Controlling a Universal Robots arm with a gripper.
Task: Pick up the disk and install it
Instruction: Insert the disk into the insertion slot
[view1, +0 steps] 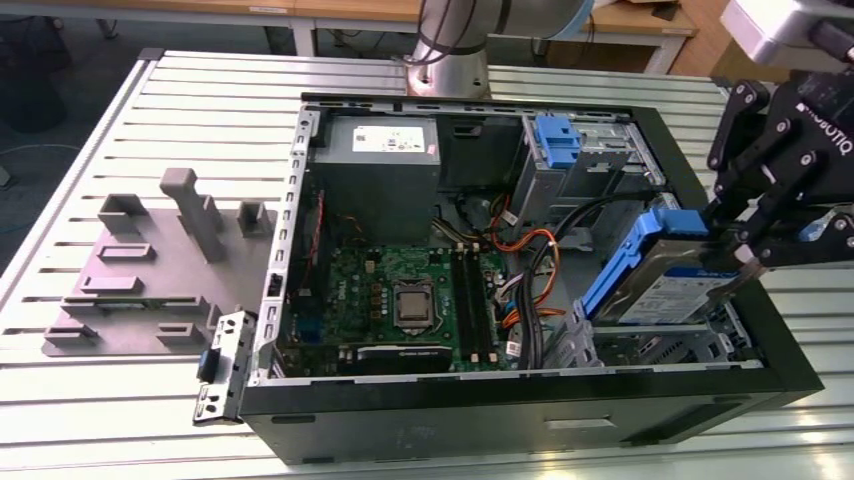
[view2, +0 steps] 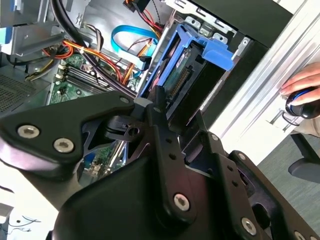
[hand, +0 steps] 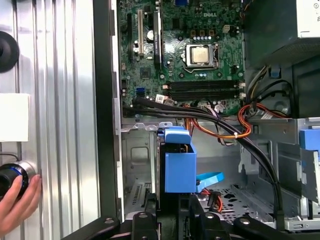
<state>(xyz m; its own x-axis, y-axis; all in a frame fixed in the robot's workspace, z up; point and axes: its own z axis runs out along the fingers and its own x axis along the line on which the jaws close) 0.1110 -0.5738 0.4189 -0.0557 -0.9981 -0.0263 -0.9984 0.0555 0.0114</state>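
The disk (view1: 663, 278), a silver drive with a white-and-blue label in a blue carrier frame, hangs tilted over the metal drive bay (view1: 667, 340) at the open computer case's corner on the exterior view's right. My gripper (view1: 738, 262) is shut on its upper edge. In the second wrist view the black fingers (view2: 159, 112) clamp the disk (view2: 207, 50), whose connector edge points down into the case. In the first wrist view the disk's blue frame (hand: 178, 167) stands just past the gripper (hand: 176, 212).
The case (view1: 534, 420) lies open on a slatted metal table, holding a motherboard (view1: 400, 300), a grey power-supply box (view1: 380, 150), cables and another blue carrier (view1: 554, 140). A grey fixture plate (view1: 147, 270) lies beside it. A person's hand (hand: 20, 202) rests on a knob by the case.
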